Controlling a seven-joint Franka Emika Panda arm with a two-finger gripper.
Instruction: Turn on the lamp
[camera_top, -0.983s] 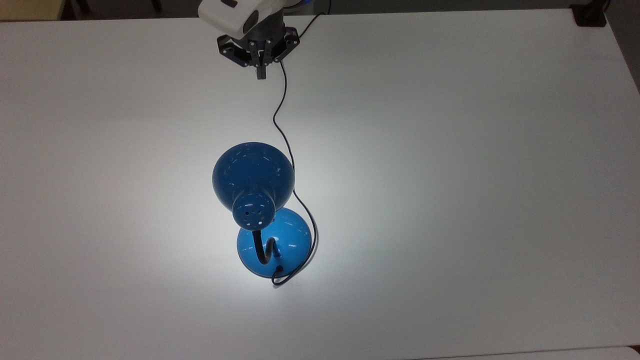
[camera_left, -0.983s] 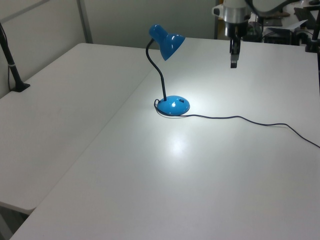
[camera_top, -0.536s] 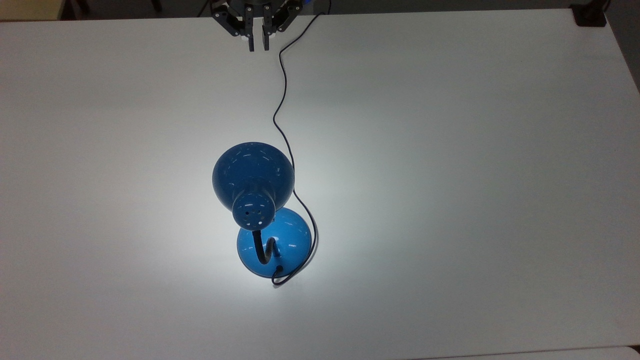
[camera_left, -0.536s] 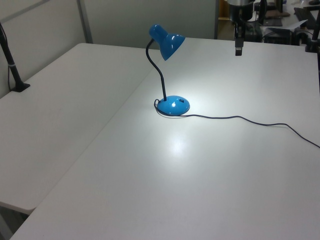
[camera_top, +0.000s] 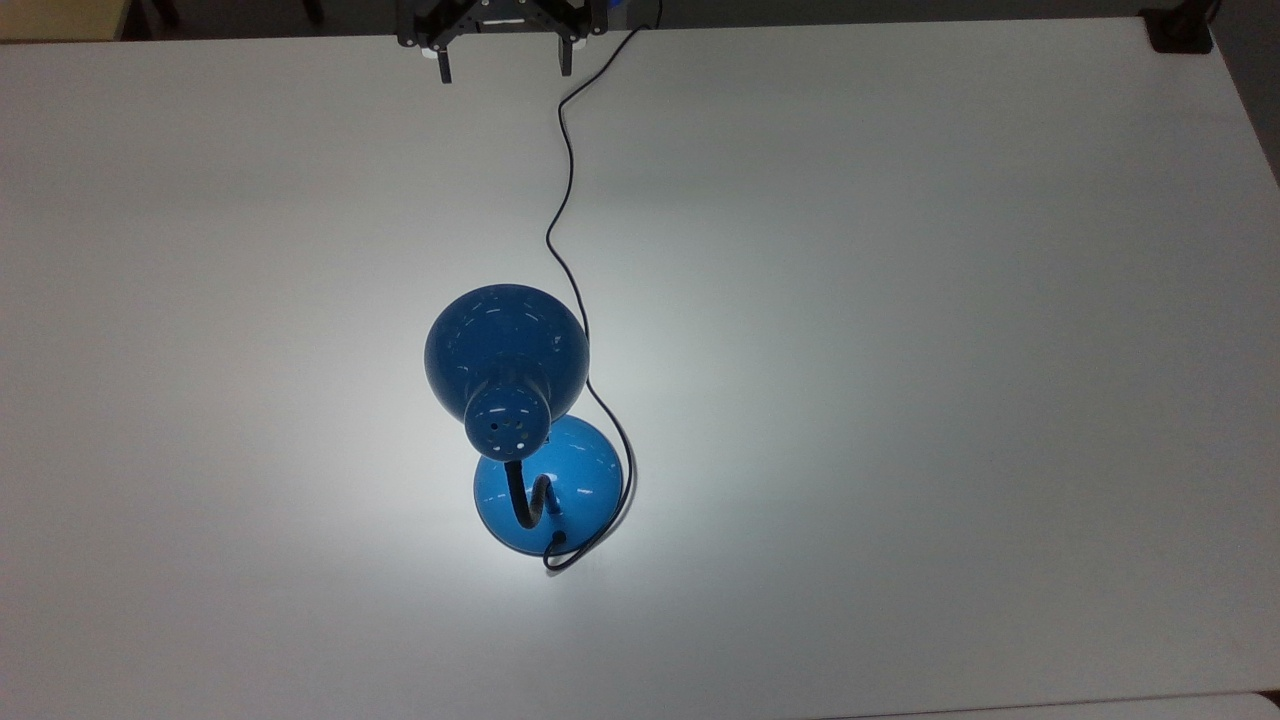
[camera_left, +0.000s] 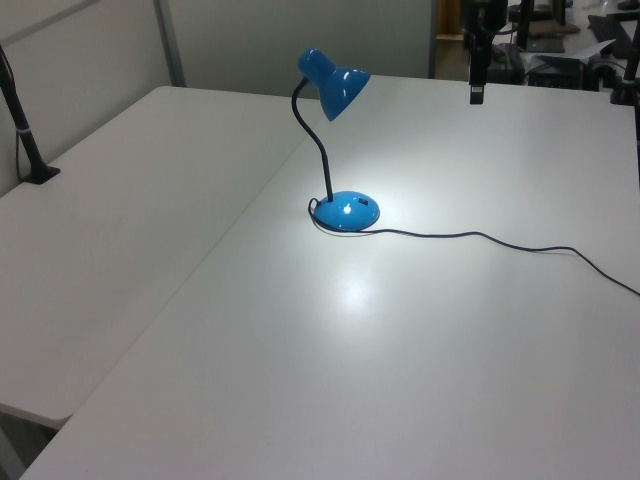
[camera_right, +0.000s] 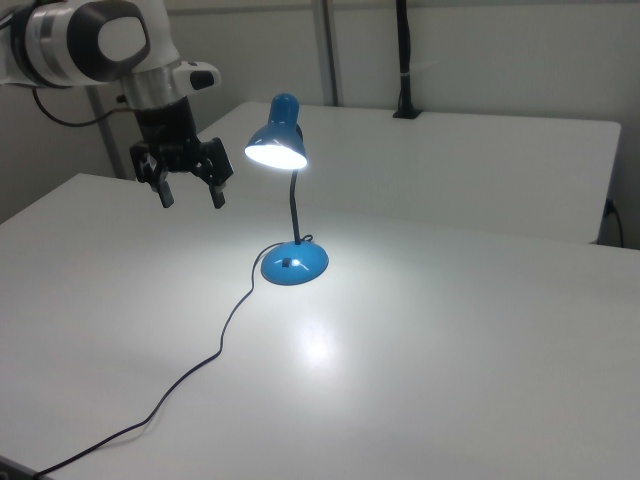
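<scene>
Gripper (camera_top: 502, 72) — observed at the far edge of the worktop (camera_top: 900, 300) in the top view, raised above the surface and well apart from everything on it. Against the picture of one second ago, it has risen nearly straight up and its fingers (camera_right: 166, 193) have gone from closed together to spread wide; half a second ago they were only a narrow gap apart. In the right view the gripper (camera_right: 190, 195) hangs in the air to the right view's left of the shade, empty, touching nothing.

Lamp (camera_top: 520, 420) — stands near the middle of the worktop, unmoved across the three moments. The shade (camera_right: 277, 135) glows white on its underside and a bright pool of light lies on the worktop around the base (camera_right: 294, 263). In the left view the lamp (camera_left: 335, 150) shows the same pool of light below it. The light is present in the earlier pictures as well.

Cord (camera_top: 565, 250) — runs from the base toward the far edge, passing just beside the gripper in the top view; its lie is unchanged.

Assessment: the lamp is lit, so the task appears complete — the rise and the opening fingers read as a release with nothing left to press.
</scene>
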